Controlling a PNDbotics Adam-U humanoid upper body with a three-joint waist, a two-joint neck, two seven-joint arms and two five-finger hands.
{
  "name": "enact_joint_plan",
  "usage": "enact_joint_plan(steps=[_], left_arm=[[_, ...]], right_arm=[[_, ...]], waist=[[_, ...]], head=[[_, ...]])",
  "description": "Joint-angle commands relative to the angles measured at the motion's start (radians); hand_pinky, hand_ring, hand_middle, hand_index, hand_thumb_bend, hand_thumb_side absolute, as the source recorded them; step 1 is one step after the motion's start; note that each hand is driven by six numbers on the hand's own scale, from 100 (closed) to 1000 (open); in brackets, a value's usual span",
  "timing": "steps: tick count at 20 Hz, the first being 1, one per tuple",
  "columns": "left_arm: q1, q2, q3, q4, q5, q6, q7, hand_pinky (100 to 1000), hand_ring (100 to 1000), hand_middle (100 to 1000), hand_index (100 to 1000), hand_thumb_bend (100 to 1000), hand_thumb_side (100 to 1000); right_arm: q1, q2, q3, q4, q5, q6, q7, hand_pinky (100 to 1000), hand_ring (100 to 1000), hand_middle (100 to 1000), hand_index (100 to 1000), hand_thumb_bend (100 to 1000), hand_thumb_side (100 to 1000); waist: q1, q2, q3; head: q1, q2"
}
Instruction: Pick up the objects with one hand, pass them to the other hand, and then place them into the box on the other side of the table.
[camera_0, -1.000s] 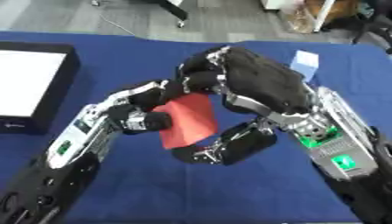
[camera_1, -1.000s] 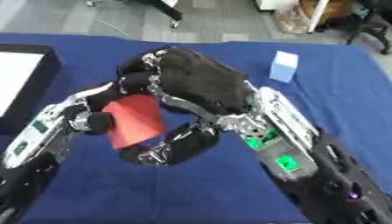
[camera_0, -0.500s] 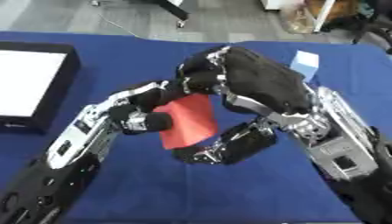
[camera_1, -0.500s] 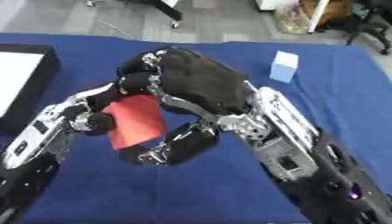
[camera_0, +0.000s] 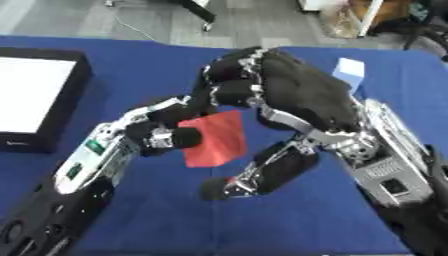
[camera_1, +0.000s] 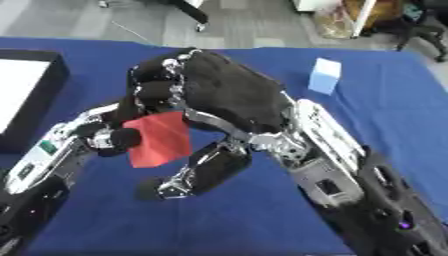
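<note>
Blue tablecloth over the table, grey floor beyond, chair base far off

The bench is covered in a blue cloth. A black box with a white inside is set at its left edge. A small light-blue block is stood upright on the far right part, well apart from the box.

My right hand wears a bulky black cover, its thumb black with silver links. Below it, my forearm is silver-grey with a dark square panel. My left hand is black; its silver forearm carries small green markings.
</note>
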Motion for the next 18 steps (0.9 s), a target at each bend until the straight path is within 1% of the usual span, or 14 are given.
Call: enact_joint_plan(steps=[1,3,4,5,7,8,10,14,15,16,18], left_arm=[[-0.013,0.015,0.008,-0.009,-0.003,0.0,0.004,715,448,274,507,511,262],[-0.012,0.016,0.008,-0.008,-0.004,0.0,0.005,717,449,275,507,511,262],[-0.012,0.016,0.008,-0.008,-0.005,0.0,0.005,717,449,275,508,511,262],[-0.012,0.016,0.008,-0.007,-0.005,0.0,0.006,717,449,275,508,513,264],[-0.011,0.017,0.008,-0.007,-0.005,-0.001,0.006,717,449,275,508,513,264],[-0.01,0.017,0.009,-0.005,-0.005,-0.001,0.007,717,450,276,509,514,265],[-0.005,0.018,0.015,0.002,-0.002,-0.003,0.015,717,451,274,509,517,265],[0.008,0.023,0.047,0.021,-0.01,-0.02,0.051,714,452,273,509,520,251],[0.01,0.027,0.054,0.025,-0.018,-0.026,0.061,713,457,273,509,520,251],[0.016,0.03,0.067,0.03,-0.026,-0.035,0.073,713,452,273,509,523,249],[0.027,0.041,0.093,0.038,-0.034,-0.054,0.098,712,453,274,509,527,247]], right_arm=[[-0.013,-0.003,-0.011,-0.021,0.013,-0.011,-0.008,571,621,733,849,775,536],[-0.011,-0.004,-0.01,-0.021,0.013,-0.015,-0.002,592,638,775,899,784,544],[-0.01,-0.004,-0.01,-0.021,0.012,-0.018,0.002,595,641,787,907,783,546],[-0.01,-0.005,-0.01,-0.021,0.011,-0.02,0.006,601,647,819,920,777,549],[-0.01,-0.005,-0.013,-0.021,0.011,-0.023,0.012,602,649,825,923,775,551],[-0.01,-0.006,-0.015,-0.021,0.013,-0.024,0.012,615,661,847,933,762,559],[-0.009,-0.008,-0.022,-0.021,0.02,-0.028,0.007,634,675,857,938,744,564],[-0.01,-0.011,-0.039,-0.021,0.049,-0.041,-0.007,667,693,867,949,653,543],[-0.011,-0.012,-0.044,-0.021,0.056,-0.045,-0.012,671,694,868,950,552,579],[-0.011,-0.015,-0.051,-0.021,0.063,-0.047,-0.02,673,695,865,950,629,544],[-0.011,-0.022,-0.065,-0.021,0.072,-0.05,-0.039,676,694,861,950,609,546]], waist=[[0.004,-0.012,-0.002],[0.004,-0.012,-0.001],[0.004,-0.012,-0.001],[0.004,-0.013,-0.001],[0.003,-0.013,-0.001],[0.003,-0.013,-0.001],[0.003,-0.013,-0.002],[0.002,-0.015,-0.002],[0.002,-0.015,-0.003],[0.002,-0.015,-0.003],[0.003,-0.016,-0.005]], head=[[0.005,0.001],[0.005,0.002],[0.005,0.002],[0.006,0.002],[0.006,0.002],[0.007,0.002],[0.007,0.002],[0.01,0.003],[0.011,0.003],[0.011,0.003],[0.013,0.003]])
